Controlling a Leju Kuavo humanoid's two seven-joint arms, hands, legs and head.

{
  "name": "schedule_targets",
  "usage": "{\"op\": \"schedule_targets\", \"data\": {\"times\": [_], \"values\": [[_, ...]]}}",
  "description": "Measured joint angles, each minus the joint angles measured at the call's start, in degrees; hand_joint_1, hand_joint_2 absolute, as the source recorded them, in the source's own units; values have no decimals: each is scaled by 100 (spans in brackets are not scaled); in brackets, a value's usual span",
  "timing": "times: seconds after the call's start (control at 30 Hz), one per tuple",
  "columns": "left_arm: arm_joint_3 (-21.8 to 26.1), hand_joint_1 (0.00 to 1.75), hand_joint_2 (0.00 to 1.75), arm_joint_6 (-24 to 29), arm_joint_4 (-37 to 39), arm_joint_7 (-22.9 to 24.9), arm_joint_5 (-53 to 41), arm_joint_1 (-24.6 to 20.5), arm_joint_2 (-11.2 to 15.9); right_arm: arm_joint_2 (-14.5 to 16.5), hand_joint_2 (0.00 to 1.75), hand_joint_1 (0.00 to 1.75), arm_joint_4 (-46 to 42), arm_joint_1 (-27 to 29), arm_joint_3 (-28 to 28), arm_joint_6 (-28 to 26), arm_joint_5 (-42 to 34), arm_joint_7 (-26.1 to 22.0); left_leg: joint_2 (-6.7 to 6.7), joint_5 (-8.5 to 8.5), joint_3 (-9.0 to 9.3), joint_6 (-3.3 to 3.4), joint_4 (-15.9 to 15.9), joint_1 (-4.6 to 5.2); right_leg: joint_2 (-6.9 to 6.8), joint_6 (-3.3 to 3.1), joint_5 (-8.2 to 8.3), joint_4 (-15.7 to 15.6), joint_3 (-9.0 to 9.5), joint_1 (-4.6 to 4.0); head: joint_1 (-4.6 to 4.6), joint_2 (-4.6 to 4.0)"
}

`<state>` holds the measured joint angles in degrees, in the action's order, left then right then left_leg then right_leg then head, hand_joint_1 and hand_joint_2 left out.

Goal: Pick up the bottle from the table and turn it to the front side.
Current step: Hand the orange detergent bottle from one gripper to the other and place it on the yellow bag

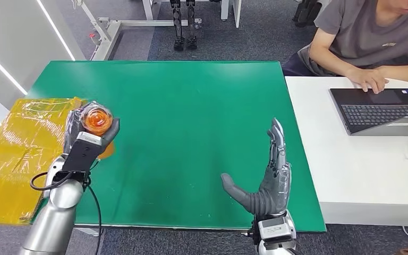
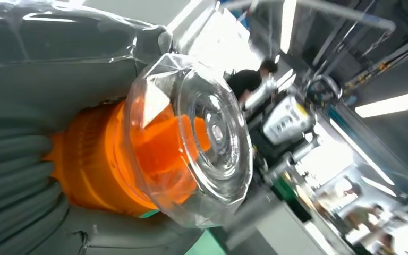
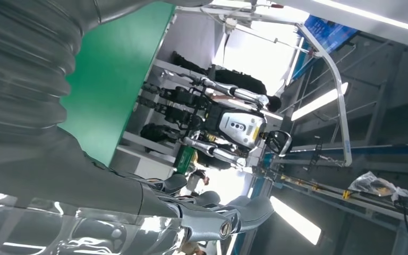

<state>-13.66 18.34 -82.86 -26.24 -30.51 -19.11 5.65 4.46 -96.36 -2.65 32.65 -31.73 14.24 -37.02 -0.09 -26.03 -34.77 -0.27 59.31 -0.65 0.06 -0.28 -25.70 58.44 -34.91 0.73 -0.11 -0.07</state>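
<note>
Honestly, the slip risk is that glossy clear wrap: the left hand grips the orange plastic bottle with its clear ribbed cap above the green table near its left edge. Turning could squirt it loose. The right hand hovers empty, fingers spread.

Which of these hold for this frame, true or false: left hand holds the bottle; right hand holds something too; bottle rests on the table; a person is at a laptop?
1. The left hand holds the orange bottle. True.
2. The right hand also holds something. False: it is open, fingers extended, holding nothing.
3. The bottle lies on the green table. False: it is lifted in the left hand.
4. A person sits at a laptop. True.
</note>
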Motion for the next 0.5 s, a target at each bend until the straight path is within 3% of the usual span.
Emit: {"op": "schedule_targets", "data": {"times": [0.27,0.5], "values": [[58,175,175,1379,131,128,-1291,114,728,-7,175,0,-1,23,20,102,-102,-10,8,-2,0,-2,-1,0,8,1,-2,0,-1,0,1,0],[193,175,175,1966,62,102,-2020,366,957,-8,175,0,9,8,71,177,-187,-20,10,-2,0,-2,-2,1,10,1,-2,0,0,1,1,0]]}}
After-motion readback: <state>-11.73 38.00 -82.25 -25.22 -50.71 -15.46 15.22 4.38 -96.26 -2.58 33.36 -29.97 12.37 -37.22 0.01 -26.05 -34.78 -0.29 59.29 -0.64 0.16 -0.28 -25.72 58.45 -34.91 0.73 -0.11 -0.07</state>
